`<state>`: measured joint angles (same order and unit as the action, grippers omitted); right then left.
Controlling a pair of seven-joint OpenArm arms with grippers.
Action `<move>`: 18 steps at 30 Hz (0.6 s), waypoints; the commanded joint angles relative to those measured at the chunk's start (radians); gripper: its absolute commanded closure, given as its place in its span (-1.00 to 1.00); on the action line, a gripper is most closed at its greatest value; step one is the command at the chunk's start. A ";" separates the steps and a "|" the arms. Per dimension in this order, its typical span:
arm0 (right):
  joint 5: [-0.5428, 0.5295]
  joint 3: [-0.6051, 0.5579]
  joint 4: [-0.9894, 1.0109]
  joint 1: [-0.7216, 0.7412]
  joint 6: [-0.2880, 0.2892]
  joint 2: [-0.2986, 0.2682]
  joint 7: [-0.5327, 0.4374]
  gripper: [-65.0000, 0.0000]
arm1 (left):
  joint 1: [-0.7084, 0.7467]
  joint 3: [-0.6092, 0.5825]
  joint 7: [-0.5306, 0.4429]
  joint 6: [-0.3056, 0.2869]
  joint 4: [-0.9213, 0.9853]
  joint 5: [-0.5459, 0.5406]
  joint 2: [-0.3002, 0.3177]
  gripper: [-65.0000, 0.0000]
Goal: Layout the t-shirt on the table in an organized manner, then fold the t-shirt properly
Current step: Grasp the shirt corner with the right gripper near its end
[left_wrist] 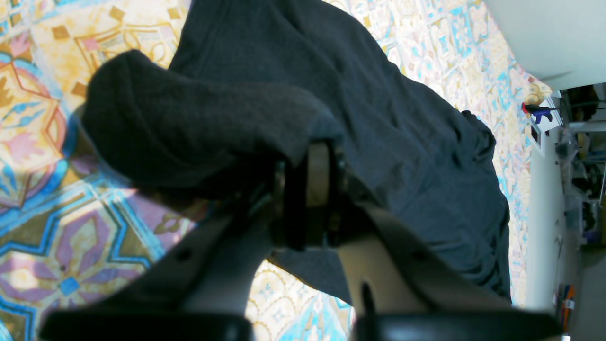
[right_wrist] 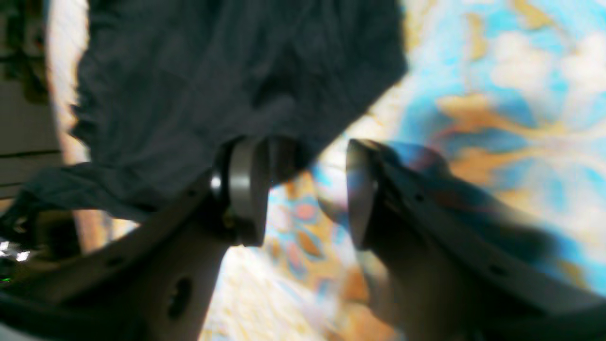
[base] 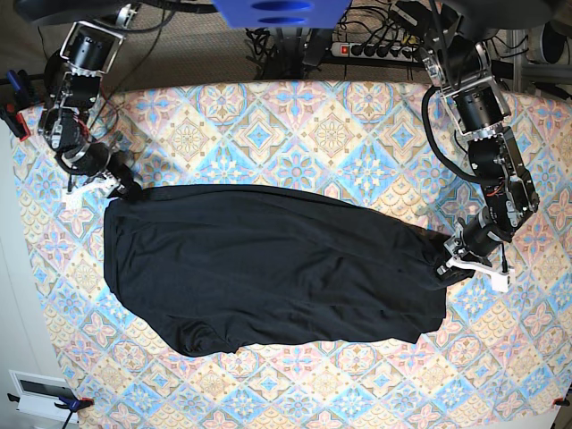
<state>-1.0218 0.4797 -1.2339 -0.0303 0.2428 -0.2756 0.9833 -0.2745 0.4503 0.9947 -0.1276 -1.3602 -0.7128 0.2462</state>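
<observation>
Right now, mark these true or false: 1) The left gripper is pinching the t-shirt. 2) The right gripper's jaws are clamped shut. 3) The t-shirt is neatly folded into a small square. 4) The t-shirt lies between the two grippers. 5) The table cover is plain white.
1) True: the left gripper is closed on a bunch of the t-shirt.
2) False: the right gripper has its jaws apart, with the table and the edge of the t-shirt showing through the gap.
3) False: it lies spread out and wrinkled, unfolded.
4) True: in the base view one gripper sits at each end.
5) False: it has a pastel tile pattern.
</observation>
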 commanded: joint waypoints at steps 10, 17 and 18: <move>0.031 -0.003 0.018 0.003 -0.010 -0.004 0.039 0.21 | -0.024 0.002 -0.017 -0.007 -0.017 -0.018 0.014 1.00; 0.031 -0.048 0.018 0.040 -0.010 -0.003 0.039 0.53 | -0.024 0.002 -0.017 -0.007 -0.017 -0.018 0.011 1.00; 0.031 -0.051 0.018 0.051 -0.010 -0.003 0.039 0.59 | -0.024 0.002 -0.017 -0.007 -0.017 -0.018 0.011 1.00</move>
<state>-0.9989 0.4351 -1.2098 0.0128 0.2333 -0.2756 0.9997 -0.2741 0.4503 0.9947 -0.1276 -1.3602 -0.7128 0.2462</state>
